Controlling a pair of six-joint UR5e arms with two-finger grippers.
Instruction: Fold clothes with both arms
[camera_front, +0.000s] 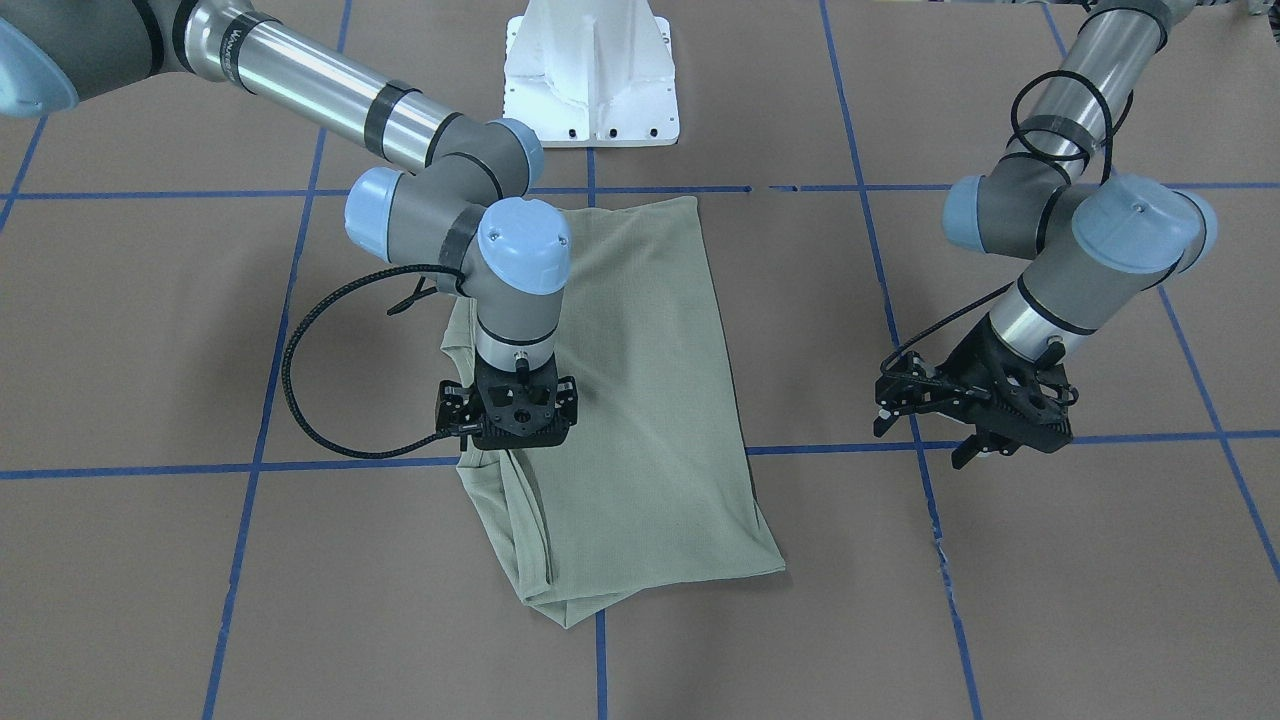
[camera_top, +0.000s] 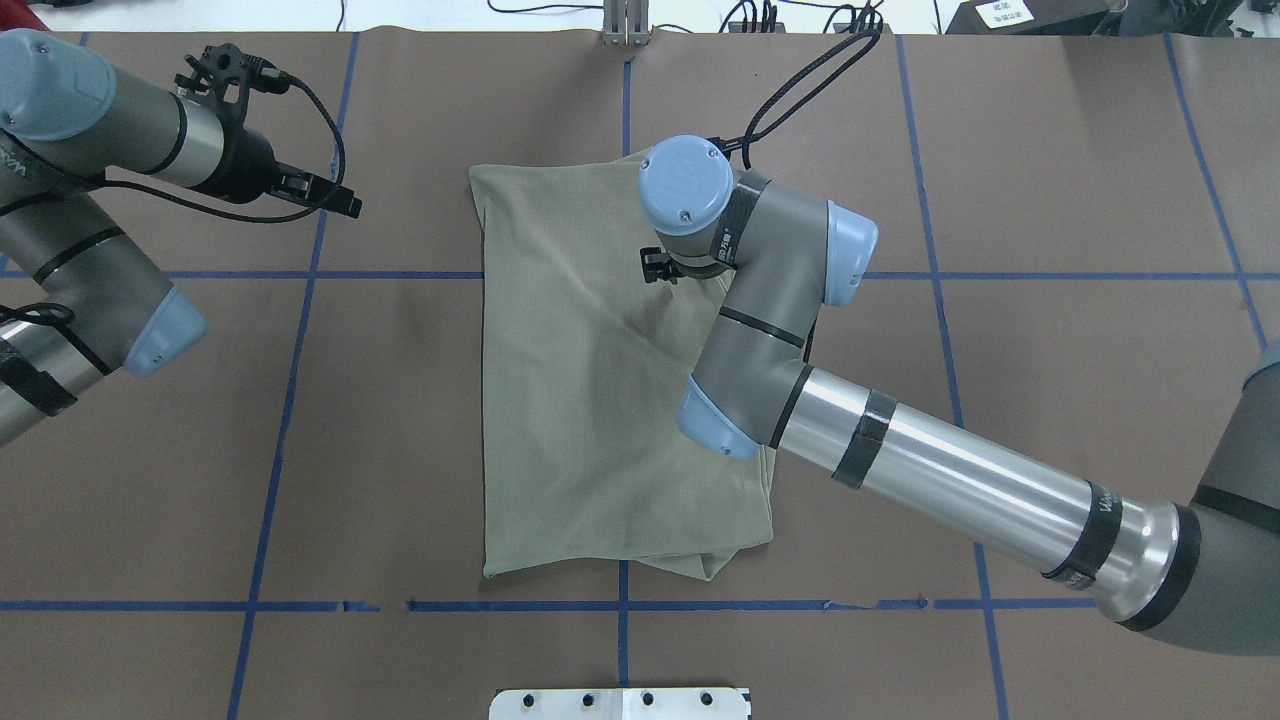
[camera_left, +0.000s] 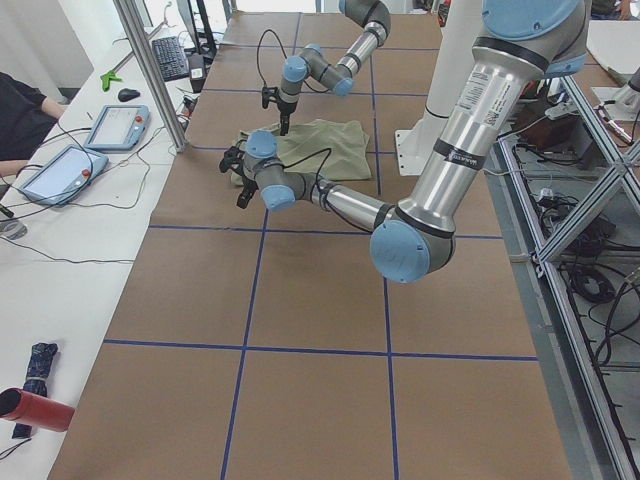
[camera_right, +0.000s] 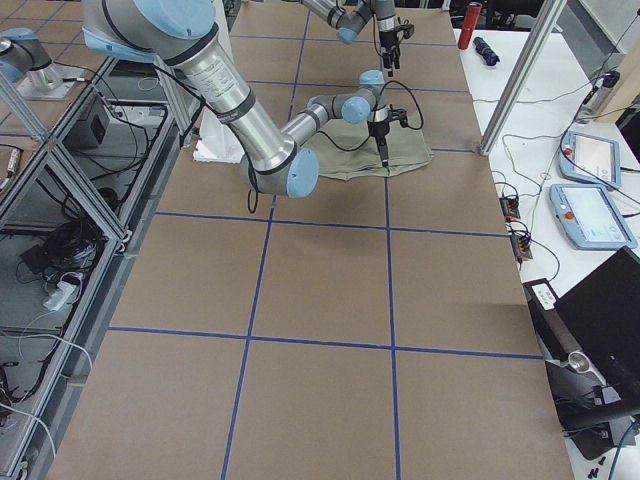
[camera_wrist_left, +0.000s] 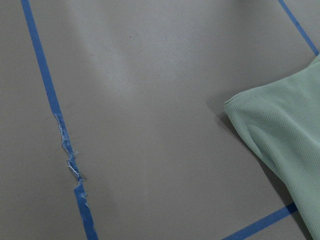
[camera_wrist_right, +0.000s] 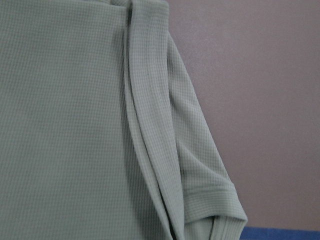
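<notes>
the risk on the left is that the left gripper (camera_front: 922, 443) hangs well apart from the shirt (camera_top: 580, 400), so a lift begun by one arm alone would likely drag the cloth askew across the table (camera_top: 1050, 150). further right, along the shirt's edge, loose layers and a hemmed flap (camera_wrist_right: 210, 192) lie stacked, and a pinch there could catch only the top layer and spoil the fold. the shirt lies mid-table, folded into a long rectangle. the left gripper's fingers are spread and hold nothing, above bare table. the right gripper (camera_front: 507, 445) points straight down at the shirt's edge. its fingers are hidden, so its opening and grip cannot be told.
</notes>
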